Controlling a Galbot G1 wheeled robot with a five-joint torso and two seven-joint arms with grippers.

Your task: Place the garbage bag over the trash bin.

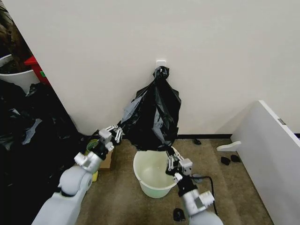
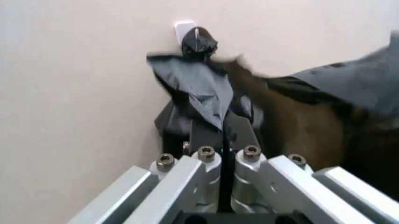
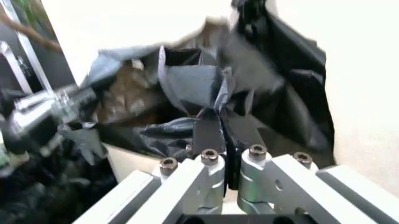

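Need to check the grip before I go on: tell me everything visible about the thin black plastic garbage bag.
The thin, glossy black plastic garbage bag is crinkled and stretched open between both grippers, above the round cream-white plastic trash bin. The left gripper pinches one edge, the right gripper another near the bin's rim. It hangs before the knot-topped bunch of black bags on the wall.
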